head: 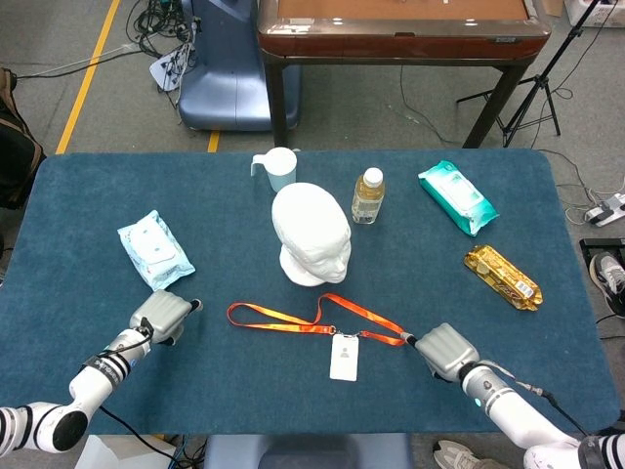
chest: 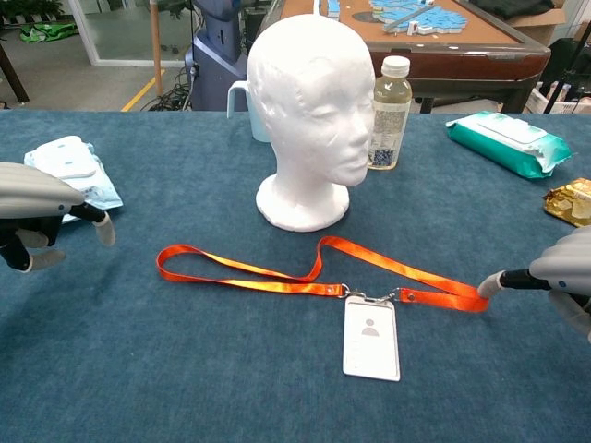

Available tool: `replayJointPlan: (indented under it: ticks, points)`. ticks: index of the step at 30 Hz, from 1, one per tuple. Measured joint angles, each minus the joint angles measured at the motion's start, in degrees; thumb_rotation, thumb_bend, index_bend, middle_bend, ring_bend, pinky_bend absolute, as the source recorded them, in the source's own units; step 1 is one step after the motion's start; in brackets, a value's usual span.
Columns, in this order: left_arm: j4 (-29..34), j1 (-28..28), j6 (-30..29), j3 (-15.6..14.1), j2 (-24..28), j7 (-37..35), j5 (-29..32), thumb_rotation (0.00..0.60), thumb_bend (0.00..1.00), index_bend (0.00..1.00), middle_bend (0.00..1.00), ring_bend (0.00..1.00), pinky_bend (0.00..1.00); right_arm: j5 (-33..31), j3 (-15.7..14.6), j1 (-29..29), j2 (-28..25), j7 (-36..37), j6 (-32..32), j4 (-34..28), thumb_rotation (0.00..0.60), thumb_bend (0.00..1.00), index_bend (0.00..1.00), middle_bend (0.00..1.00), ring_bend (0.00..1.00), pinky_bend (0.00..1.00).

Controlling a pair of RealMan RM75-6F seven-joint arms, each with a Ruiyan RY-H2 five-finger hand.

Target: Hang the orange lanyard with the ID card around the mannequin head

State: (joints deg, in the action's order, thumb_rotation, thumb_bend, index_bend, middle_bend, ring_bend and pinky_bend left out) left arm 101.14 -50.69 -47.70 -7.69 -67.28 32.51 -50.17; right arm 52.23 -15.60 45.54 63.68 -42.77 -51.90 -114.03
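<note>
The white mannequin head (head: 312, 234) (chest: 309, 120) stands upright mid-table. In front of it the orange lanyard (head: 293, 319) (chest: 277, 277) lies flat in a long loop, and its white ID card (head: 344, 357) (chest: 371, 337) rests face up near the front edge. My right hand (head: 447, 350) (chest: 561, 275) is at the loop's right end, one fingertip (chest: 494, 281) holding the strap. My left hand (head: 164, 315) (chest: 37, 208) hovers left of the loop's other end. It holds nothing, and a clear gap separates it from the strap.
A light-blue wipes pack (head: 154, 250) (chest: 69, 164) lies behind my left hand. A cup (head: 278, 168) and a bottle (head: 368, 195) (chest: 390, 113) stand behind the head. A green wipes pack (head: 457, 196) (chest: 506, 140) and a gold packet (head: 501, 277) lie at the right.
</note>
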Motion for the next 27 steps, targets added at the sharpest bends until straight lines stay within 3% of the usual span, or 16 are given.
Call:
replayJointPlan:
  ticks: [14,21,27]
  points:
    - [0.0,1.0,-0.6,0.8,1.3,-1.0,0.5,0.600,0.49,0.25,1.00,0.95,0.84,2.0,-0.4,-1.9,-2.0,1.7,-0.6,-0.3,0.600,1.00,0.12,1.00,1.00,1.00]
    - [1.4,2.0,-0.2,1.5,1.6,-4.1,-5.6,0.600,0.49,0.24,1.00,0.95,0.84,7.0,2.0,-2.5,-2.6,3.4,-1.8,-1.8,0.600,1.00,0.12,1.00,1.00,1.00]
    - [1.6,2.0,0.9,2.4,-0.4,-5.3,-9.9,0.600,0.49,0.22,1.00,0.94,0.84,5.8,3.8,-1.0,-1.9,0.9,-1.2,-2.9,0.600,1.00,0.12,1.00,1.00,1.00]
